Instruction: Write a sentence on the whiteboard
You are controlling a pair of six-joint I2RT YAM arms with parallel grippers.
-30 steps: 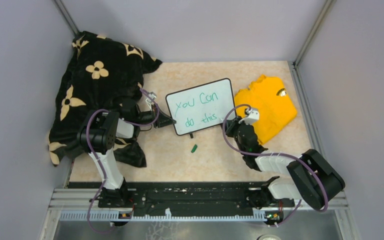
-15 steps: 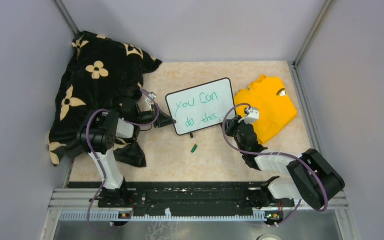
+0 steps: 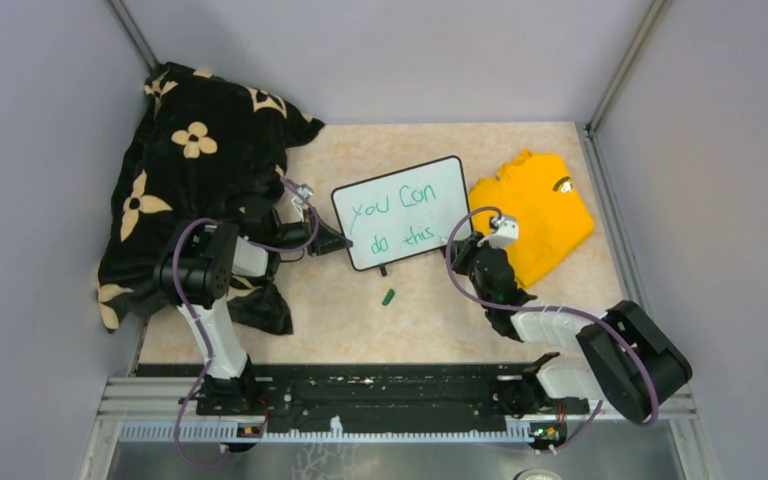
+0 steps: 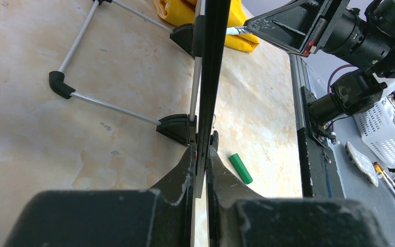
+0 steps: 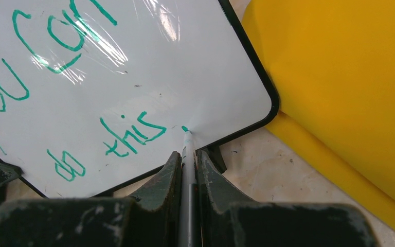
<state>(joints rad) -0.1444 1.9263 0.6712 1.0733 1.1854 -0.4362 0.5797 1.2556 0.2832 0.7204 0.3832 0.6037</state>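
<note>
Right end effector [image 5: 187, 154] is pinching the marker [image 5: 186, 140], tip meeting the whiteboard [image 5: 149, 77] just ahead, right after "this". Left end effector [image 4: 200, 154] is clamping the board's edge between its fingers. Nothing is moving since a second ago; probably pausing at sentence end.

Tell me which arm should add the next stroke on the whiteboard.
Right. The right gripper holds the marker, tip at the whiteboard beside "this"; the left gripper is clamped on its edge.
</note>
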